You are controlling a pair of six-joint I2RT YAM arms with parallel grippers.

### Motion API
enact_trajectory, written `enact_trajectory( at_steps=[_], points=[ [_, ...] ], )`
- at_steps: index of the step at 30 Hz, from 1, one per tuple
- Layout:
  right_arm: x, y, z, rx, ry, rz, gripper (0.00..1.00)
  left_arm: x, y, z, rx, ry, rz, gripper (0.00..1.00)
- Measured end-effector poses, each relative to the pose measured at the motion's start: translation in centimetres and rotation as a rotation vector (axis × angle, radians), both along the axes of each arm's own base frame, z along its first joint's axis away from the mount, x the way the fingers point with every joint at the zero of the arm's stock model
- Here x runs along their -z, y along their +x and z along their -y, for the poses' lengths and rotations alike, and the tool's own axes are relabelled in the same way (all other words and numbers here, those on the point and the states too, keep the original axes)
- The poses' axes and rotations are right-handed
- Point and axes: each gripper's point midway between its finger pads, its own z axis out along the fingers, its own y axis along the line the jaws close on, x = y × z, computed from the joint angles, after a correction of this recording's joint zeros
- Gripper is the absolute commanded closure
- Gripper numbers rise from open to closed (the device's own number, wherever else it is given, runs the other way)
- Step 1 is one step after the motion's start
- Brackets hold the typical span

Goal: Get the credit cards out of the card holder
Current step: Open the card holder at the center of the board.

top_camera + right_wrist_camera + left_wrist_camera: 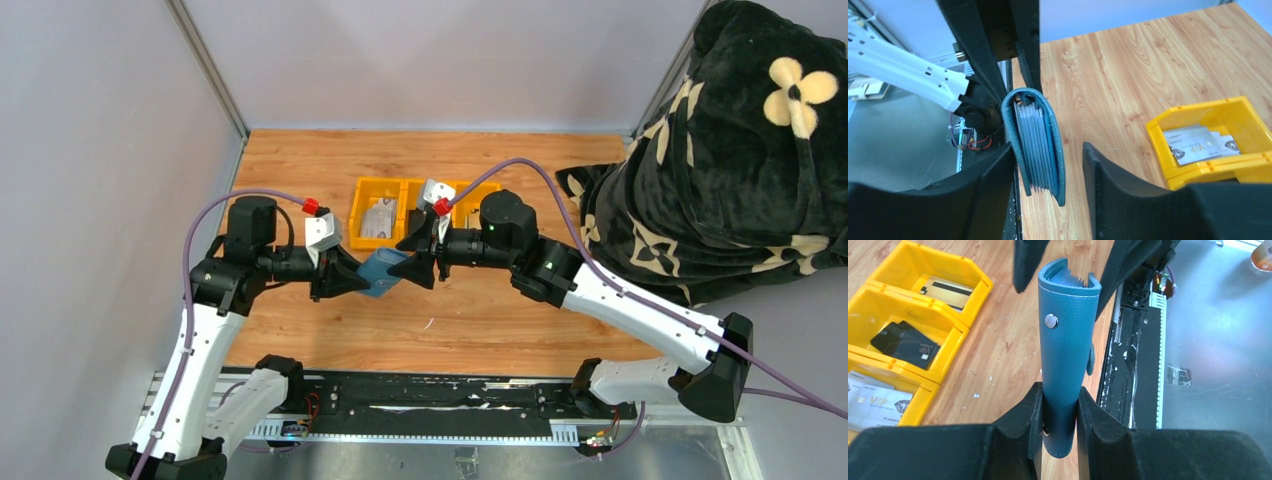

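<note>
My left gripper is shut on the blue-grey card holder and holds it above the wooden table; in the left wrist view its jaws clamp the holder's closed end. My right gripper is open around the holder's other end. In the right wrist view the holder shows its pale blue slotted leaves, close to the left finger with a gap to the right one. I cannot tell whether cards sit in the slots. A pale credit card and a black-striped one lie in the yellow tray.
The yellow three-compartment tray stands just behind the grippers; its middle bin holds a flat black item marked VIP. A black flowered blanket is heaped at the right. Grey walls close off the back and left.
</note>
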Motion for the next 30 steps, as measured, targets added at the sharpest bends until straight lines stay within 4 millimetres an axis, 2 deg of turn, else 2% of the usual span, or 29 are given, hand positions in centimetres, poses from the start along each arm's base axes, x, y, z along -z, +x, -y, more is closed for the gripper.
enact_trajectory(
  at_steps=[5,7,8,9,10,12,13,18,22,26,30],
  points=[
    [-0.7,-1.5,-0.3,-0.09,0.015,-0.011,0.84,-0.7,-0.4,0.0,0.0,-0.012,0.003,0.99],
    [-0.9,-1.8,-0.4,-0.112,0.009,-0.019,0.99,-0.8,-0.5,0.0,0.003,-0.017,-0.002,0.88],
    [-0.9,-2.0,-0.4,-0.121,0.005,-0.024,1.0,-0.8,-0.6,0.0,0.002,-0.016,-0.007,0.73],
    [-0.9,-2.0,-0.4,-0.127,0.001,-0.028,1.0,-0.8,-0.7,0.0,0.001,-0.016,-0.012,0.49],
    [-0.9,-2.1,-0.5,-0.135,-0.003,-0.033,1.0,-0.8,-0.8,0.0,-0.001,-0.015,-0.017,0.34],
    [-1.0,-2.2,-0.6,-0.151,-0.005,-0.046,1.0,-1.2,-0.9,0.1,-0.001,-0.026,-0.026,0.13],
    [-0.9,-2.4,-0.7,-0.167,-0.007,-0.05,1.0,-1.5,-0.9,0.1,0.0,-0.031,-0.024,0.1],
    [-0.7,-3.0,0.0,-0.246,-0.028,-0.062,1.0,-2.3,-1.7,0.2,0.016,-0.054,0.0,0.1],
    [-2.0,-2.8,0.5,-0.31,-0.03,-0.043,1.0,-2.8,-2.6,0.3,0.046,-0.078,0.004,0.13],
    [-3.4,-2.5,1.2,-0.359,-0.01,-0.023,1.0,-2.8,-3.1,0.4,0.068,-0.086,-0.017,0.2],
    [-4.1,-3.2,1.6,-0.417,0.003,-0.024,1.0,-2.7,-3.3,0.5,0.085,-0.089,-0.033,0.31]
  ],
)
